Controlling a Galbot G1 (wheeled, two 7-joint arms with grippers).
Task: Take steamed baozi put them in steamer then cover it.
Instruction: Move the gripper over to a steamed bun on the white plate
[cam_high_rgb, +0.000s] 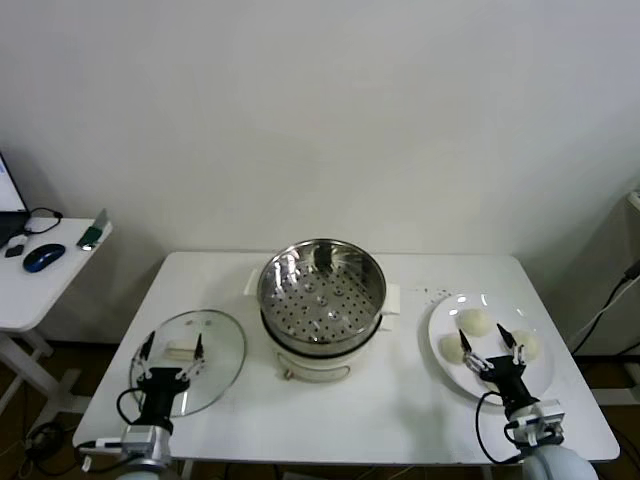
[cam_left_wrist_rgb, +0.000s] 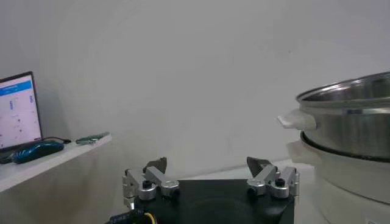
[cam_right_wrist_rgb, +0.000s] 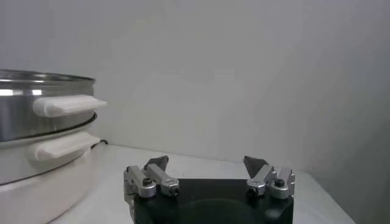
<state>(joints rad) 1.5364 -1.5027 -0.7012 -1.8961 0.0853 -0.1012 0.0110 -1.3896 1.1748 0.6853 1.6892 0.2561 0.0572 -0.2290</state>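
The steel steamer (cam_high_rgb: 322, 295) with its perforated tray stands uncovered in its cream-white base at the table's middle; it also shows in the left wrist view (cam_left_wrist_rgb: 350, 131) and the right wrist view (cam_right_wrist_rgb: 42, 137). The glass cover (cam_high_rgb: 190, 357) lies flat on the table to its left. Three cream-white baozi show on the white plate (cam_high_rgb: 452, 311) at the right: one at the back (cam_high_rgb: 473, 321), one at the left (cam_high_rgb: 451, 348), one at the right (cam_high_rgb: 527, 345). My left gripper (cam_high_rgb: 172, 349) is open above the cover. My right gripper (cam_high_rgb: 489, 342) is open above the plate, among the baozi.
A side table (cam_high_rgb: 30, 285) with a blue mouse (cam_high_rgb: 43, 257) stands at the far left. A monitor (cam_left_wrist_rgb: 18, 112) shows there in the left wrist view. The white wall is behind the table.
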